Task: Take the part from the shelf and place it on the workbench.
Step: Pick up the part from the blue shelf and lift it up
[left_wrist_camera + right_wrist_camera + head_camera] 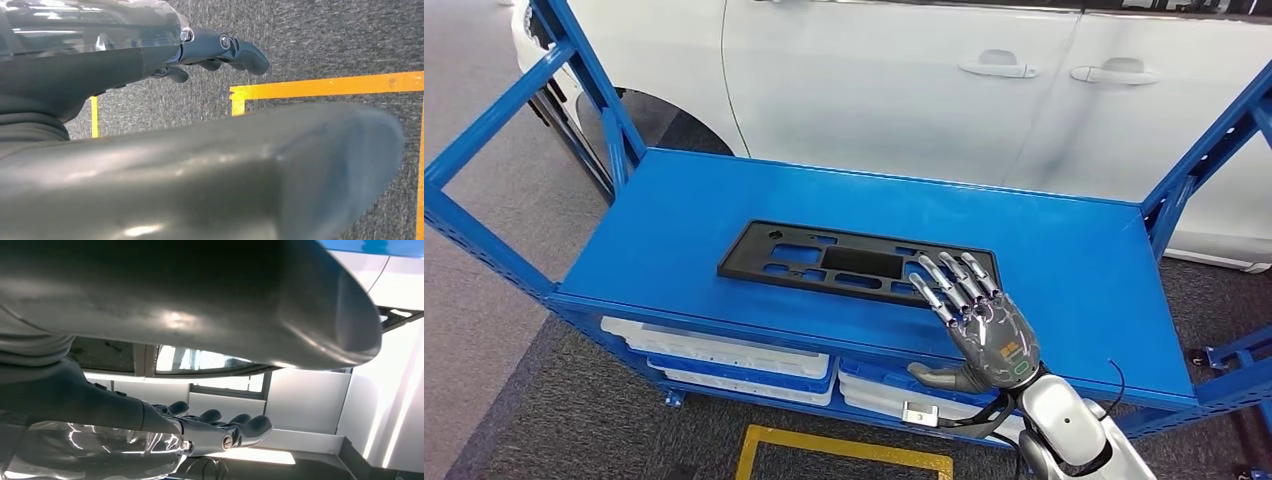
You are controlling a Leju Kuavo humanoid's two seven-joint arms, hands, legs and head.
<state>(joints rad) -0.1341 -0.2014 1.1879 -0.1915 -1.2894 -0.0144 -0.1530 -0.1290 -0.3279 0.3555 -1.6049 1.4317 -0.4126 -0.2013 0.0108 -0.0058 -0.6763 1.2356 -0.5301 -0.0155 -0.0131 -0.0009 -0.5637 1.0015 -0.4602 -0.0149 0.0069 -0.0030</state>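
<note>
Lying flat under the right hand's [986, 325] spread fingers [949, 280], the black part [834, 263] rests on the blue shelf [674, 220]; left hand [220, 50] holds nothing.

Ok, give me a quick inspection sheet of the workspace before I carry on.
Surface: blue shelf top, flat, carrying one part.
Job's things: black plastic panel lying flat near the front edge, not lifted.
Clutter: white trays on the lower level.
Hands: right hand over the panel's right end, fingers spread, holding nothing; contact unclear. Left hand hanging above the floor, holding nothing.
Cables: black cable at the right wrist.
Surroundings: white car behind the shelf; yellow floor tape.
</note>
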